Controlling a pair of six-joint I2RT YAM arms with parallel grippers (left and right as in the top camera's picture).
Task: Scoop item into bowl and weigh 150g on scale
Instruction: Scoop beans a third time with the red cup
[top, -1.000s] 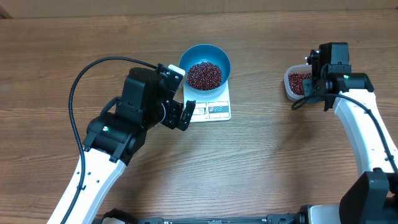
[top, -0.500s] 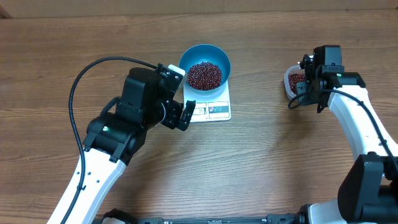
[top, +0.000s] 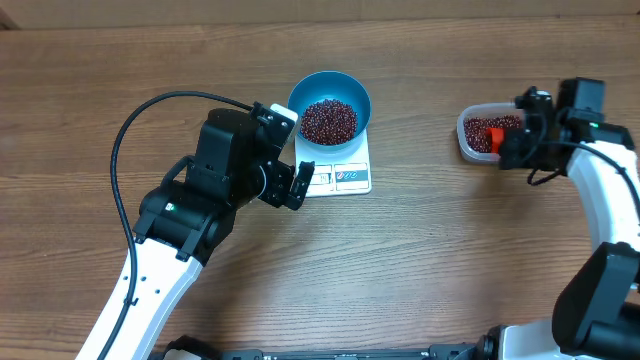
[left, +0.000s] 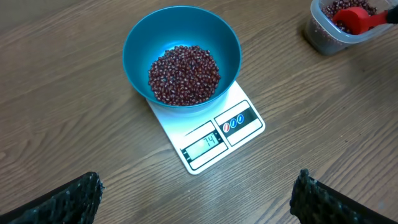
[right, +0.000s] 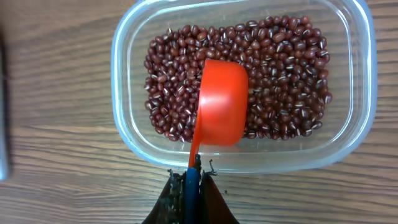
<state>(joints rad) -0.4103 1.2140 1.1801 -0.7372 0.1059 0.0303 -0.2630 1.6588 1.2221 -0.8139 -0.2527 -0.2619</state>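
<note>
Left claw (top: 300, 186) stands spread wide and holds nothing. It hangs just at 9 o'clock of the scale's display end, apart from it. In its own wrist view only two dark fingertips show, at the lower corners. Right claw (right: 191, 186) is pressed together on the thin handle of a red scoop (right: 221, 102), pinching it at the 6 o'clock rim of the tub in its wrist view.

From overhead, the wooden table (top: 450, 270) fills the picture. The white left arm (top: 150, 270) rises from 7 o'clock with a black cable (top: 130, 130) looping over it. The white right arm (top: 600, 200) comes in from 4 o'clock.

The white scale (left: 177, 127) lies a little toward 12 o'clock of the table's middle. The blue bowl (left: 140, 56) stands upright on its 12 o'clock end and covers most of the platform. The display (left: 204, 144) at the 6 o'clock end is left bare; its digits are lit but too small to read with certainty.

The clear tub (right: 127, 93) sits on the table at 3 o'clock of the bowl, well apart from it.

The scoop's cup lies over the tub's middle, its handle running back toward 6 o'clock into the claw. Whether the cup faces up or down I cannot tell.

A loose maroon heap of beans (left: 185, 74) fills the bowl's bottom, and more beans (right: 280, 68) cover the tub's floor around the scoop.
</note>
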